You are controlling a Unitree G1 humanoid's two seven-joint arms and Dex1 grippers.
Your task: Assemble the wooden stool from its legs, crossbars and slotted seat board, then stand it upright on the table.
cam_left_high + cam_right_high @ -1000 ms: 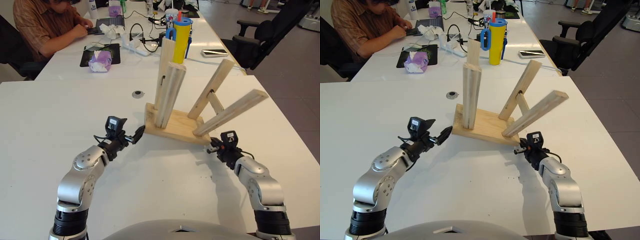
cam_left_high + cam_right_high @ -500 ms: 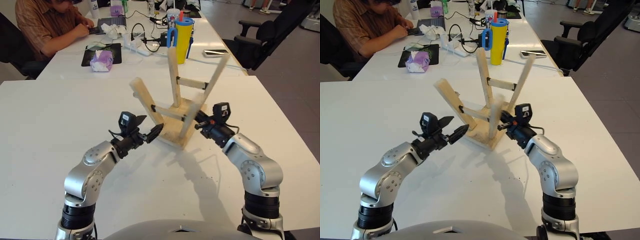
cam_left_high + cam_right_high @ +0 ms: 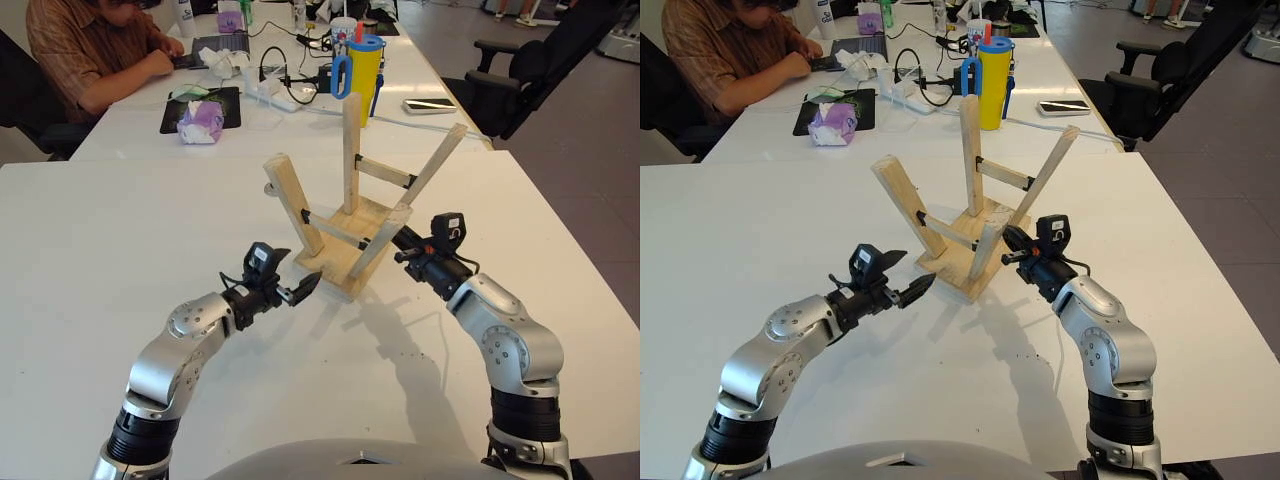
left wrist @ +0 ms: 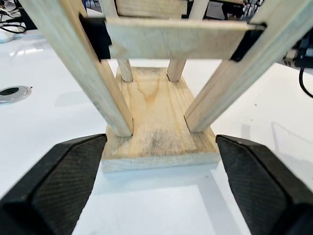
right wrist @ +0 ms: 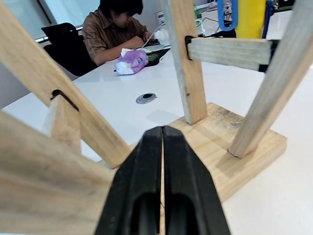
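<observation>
The left gripper (image 4: pixel 161 143) is held open, its two black fingers spread wide on either side of the near short edge of the pale slotted wooden seat board (image 3: pixel 343 265), without touching it. The right gripper (image 5: pixel 163 147) is closed on nothing and is pointed in among the legs from the right side. The light wooden stool (image 3: pixel 350 225) is found upside down on the white table (image 3: pixel 120 250), with the seat board flat and four square legs (image 3: pixel 293 200) splayed upward, joined by crossbars (image 3: pixel 385 172).

The stool is judged stiff and fairly light, top-heavy only while being turned; the dry wood should offer good friction. The joints may be merely pressed in, so a hold on the seat board's edge, or on a leg close to the board, is thought safest.

Compared with a second ago, the stool has been turned so that a short end is faced instead of a long side. The right gripper has been carried from the board's near right corner up beside the right-hand legs.
</observation>
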